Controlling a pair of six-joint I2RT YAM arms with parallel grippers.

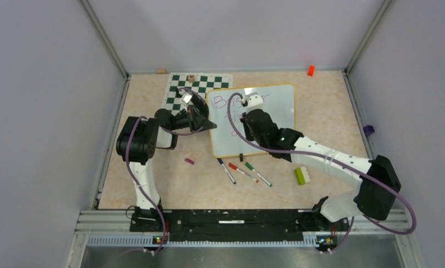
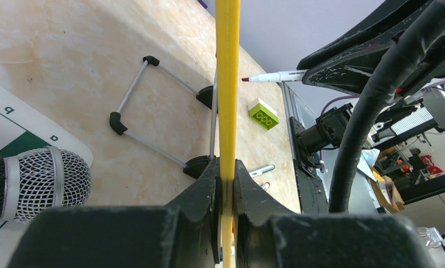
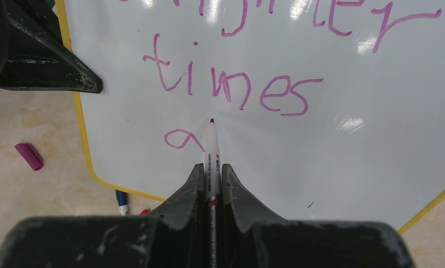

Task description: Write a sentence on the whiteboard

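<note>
Right tool (image 3: pixel 211 170) grips a slim white marker pen (image 3: pixel 211 142), tip beside the purple handwritten sentence (image 3: pixel 231 89) on the glossy white yellow-rimmed whiteboard (image 3: pixel 348 167); left tool (image 2: pixel 226 170) clamps its rim.

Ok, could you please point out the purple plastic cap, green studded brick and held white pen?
Purple plastic cap (image 3: pixel 28 156): right wrist view, middle.
Green studded brick (image 2: pixel 263 114): left wrist view, top.
Held white pen (image 3: pixel 211 148): right wrist view, barrel.

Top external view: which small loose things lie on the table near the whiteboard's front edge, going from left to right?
Small purple marker cap → blue-capped white marker → red-capped white marker → green-capped white marker → lime-green toy brick.
</note>
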